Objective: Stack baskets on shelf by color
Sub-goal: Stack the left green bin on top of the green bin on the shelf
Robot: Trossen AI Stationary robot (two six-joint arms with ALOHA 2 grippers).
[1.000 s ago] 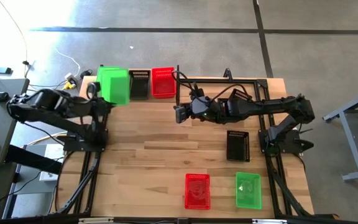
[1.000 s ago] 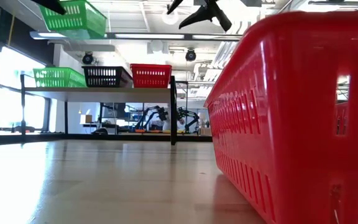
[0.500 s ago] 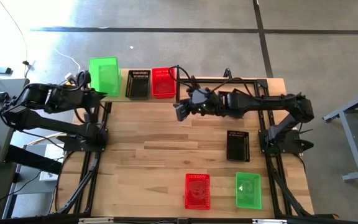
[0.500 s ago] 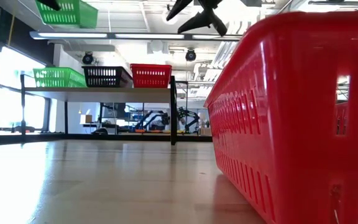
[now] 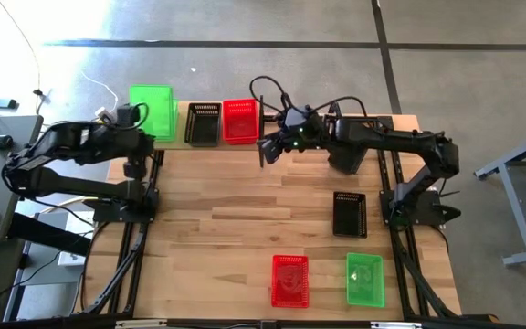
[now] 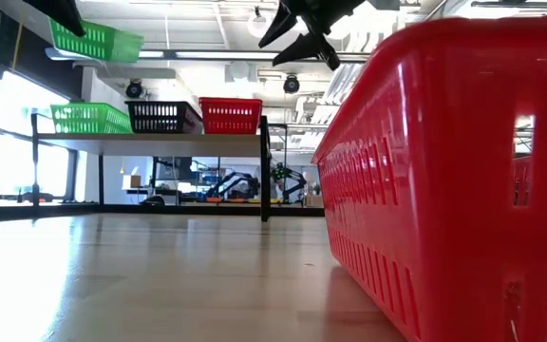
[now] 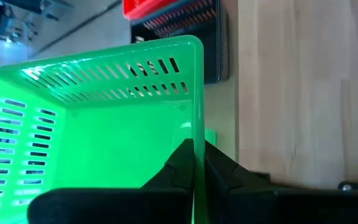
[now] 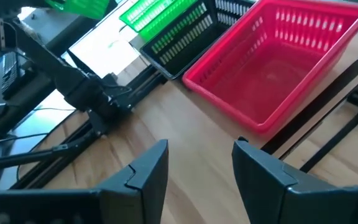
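My left gripper (image 7: 197, 163) is shut on a green basket (image 5: 152, 110) and holds it in the air over the left end of the shelf (image 6: 150, 140). On the shelf stand another green basket (image 6: 88, 118), a black basket (image 5: 203, 122) and a red basket (image 5: 239, 121), each on its bottom. My right gripper (image 5: 265, 152) hangs open and empty above the table, just near-right of the shelf's red basket (image 8: 278, 56). On the table's near right rest a black basket (image 5: 350, 214), a red basket (image 5: 289, 280) and a green basket (image 5: 364, 280). My left gripper pinches the top edge of the wall (image 7: 197, 134) at the green basket's near end. One finger is inside the basket and one outside. The fingers slant down from the table's left. The basket (image 6: 93, 40) is lifted clear, tilted, high above the shelf's green basket.
The shelf's black frame posts (image 6: 265, 166) stand at its right end, close to my right gripper. The wooden table (image 5: 226, 210) shows bare between the shelf and the three baskets at the near right. In the low view the table's red basket (image 6: 444, 180) fills the right side.
My left gripper has carried the green basket toward the table's far left corner, over the shelf's left end, turning and tipping it on the way. My right gripper has gone toward the far edge, nearer the shelf's red basket, and has rolled; it stays open.
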